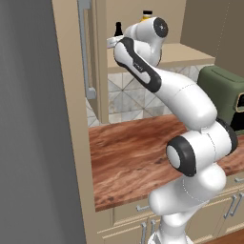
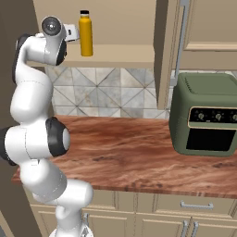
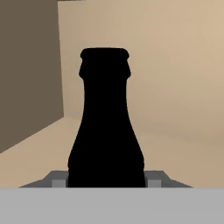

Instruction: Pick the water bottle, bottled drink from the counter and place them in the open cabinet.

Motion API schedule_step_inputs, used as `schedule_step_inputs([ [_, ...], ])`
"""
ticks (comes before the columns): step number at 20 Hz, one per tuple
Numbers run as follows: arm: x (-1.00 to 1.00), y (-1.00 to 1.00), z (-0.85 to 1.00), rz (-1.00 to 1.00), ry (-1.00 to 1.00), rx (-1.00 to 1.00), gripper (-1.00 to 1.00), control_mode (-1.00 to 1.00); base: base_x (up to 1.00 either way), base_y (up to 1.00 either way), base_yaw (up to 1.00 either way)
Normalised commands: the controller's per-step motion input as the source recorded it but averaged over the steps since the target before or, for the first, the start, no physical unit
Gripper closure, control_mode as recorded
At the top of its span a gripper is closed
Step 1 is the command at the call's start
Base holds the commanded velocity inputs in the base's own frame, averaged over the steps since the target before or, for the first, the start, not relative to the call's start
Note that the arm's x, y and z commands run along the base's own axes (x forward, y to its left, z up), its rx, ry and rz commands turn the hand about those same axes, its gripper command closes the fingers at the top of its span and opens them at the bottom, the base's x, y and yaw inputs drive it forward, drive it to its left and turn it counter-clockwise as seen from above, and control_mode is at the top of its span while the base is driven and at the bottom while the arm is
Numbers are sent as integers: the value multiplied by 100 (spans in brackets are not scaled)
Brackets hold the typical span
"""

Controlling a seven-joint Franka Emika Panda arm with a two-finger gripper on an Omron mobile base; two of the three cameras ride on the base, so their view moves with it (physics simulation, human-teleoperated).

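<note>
Reaching up, gripper [image 3: 106, 180] clamps bottled drink [image 3: 106, 122] (upright).

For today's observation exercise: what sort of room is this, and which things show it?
Most likely a kitchen: a reddish-brown wood-grain countertop over beige drawers, a dark green countertop oven, and a patterned tile backsplash.

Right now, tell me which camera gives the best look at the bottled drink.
The hand view: the bottled drink stands upright, close and centred between the gripper fingertips, inside the open cabinet. In the left base view just its dark neck peeks above the arm, beside the water bottle. In the right base view the arm covers it.
</note>
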Motion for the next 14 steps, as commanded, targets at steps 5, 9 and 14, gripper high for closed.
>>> schedule_step_inputs([
  [5, 0, 0, -16, -1, -2, 0, 100, -100, 0, 0, 0],
  [9, 0, 0, -17, -4, -4, 0, 100, -100, 0, 0, 0],
  [14, 3, 0, -18, -5, -5, 0, 100, -100, 0, 0, 0],
])
